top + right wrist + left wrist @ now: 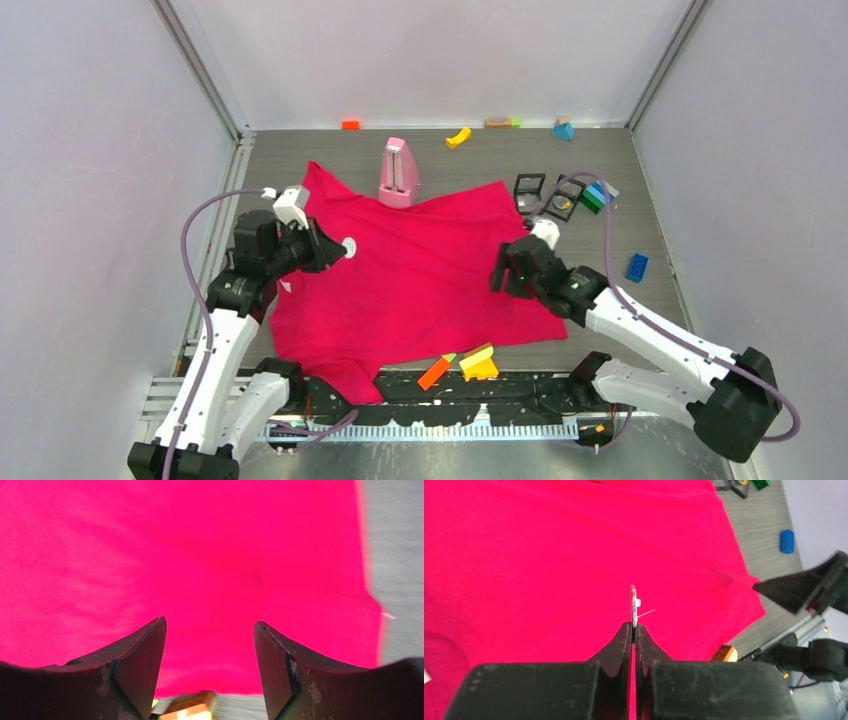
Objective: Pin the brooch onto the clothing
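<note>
Pale walls close in a grey wood-grain worktop [480,160], with metal posts rising at the back corners. At the left, the left pincer [634,627] is clamped tight on the brooch [349,248], a small round white disc. The left wrist view shows the disc edge-on with its thin pin sticking out, held over the left part of the T-shirt [430,270]. The crimson-pink T-shirt lies spread across the middle of the worktop. A pink tapered object [400,172] stands at its far edge, and orange and yellow blocks [479,362] lie at its near hem. Over its right edge the right pincer [210,625] hangs wide open, holding nothing. A blue block [636,266] lies further right on bare worktop.
</note>
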You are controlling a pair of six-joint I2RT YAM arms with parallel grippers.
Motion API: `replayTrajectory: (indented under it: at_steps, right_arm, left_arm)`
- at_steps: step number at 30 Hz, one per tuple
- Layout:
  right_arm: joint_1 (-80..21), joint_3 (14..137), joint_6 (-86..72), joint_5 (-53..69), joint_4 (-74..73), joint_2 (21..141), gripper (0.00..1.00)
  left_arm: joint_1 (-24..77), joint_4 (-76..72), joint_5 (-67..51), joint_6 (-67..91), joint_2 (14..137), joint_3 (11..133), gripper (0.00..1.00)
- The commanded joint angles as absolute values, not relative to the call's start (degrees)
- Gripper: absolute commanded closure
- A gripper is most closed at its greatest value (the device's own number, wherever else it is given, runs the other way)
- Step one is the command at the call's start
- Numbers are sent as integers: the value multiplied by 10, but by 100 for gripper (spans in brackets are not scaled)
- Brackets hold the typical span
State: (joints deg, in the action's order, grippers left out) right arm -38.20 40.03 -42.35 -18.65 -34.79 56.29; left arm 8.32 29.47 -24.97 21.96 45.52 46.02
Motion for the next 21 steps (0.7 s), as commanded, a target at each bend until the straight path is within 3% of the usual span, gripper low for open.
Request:
replayTrajectory:
  at_steps: [1, 9, 21]
  right_arm:
    - [-510, 409, -386, -184, -159, 616, 31]
    - [-662, 532, -261, -200, 16, 850, 38]
    - [-681, 692, -196, -110, 86, 1084, 53]
  left_arm:
    - [62, 324, -188, 206, 457, 493, 100]
    - [35, 338, -150, 207, 465, 497, 100]
    - [31, 347, -116, 209, 472, 498, 100]
